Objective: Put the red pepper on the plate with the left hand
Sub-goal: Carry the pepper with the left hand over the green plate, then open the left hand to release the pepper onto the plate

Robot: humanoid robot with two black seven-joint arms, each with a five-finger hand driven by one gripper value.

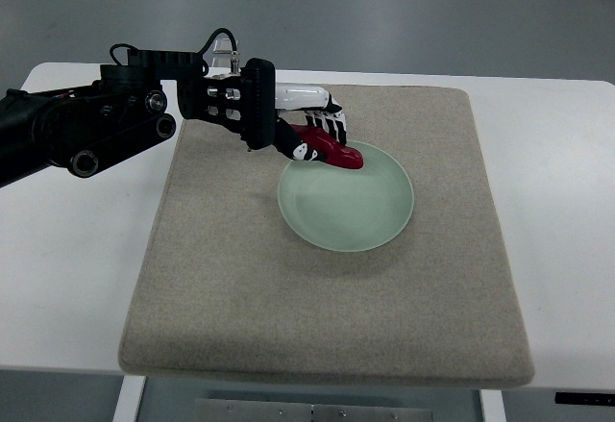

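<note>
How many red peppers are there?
1. The red pepper is held in the left hand, over the far left rim of the green plate. Nothing else red shows on the mat; the hand hides part of it.

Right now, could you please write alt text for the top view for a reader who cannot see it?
The left robot hand holds a red pepper over the far rim of a pale green plate. The plate sits on a beige mat covering a white table. No right arm shows.
</note>
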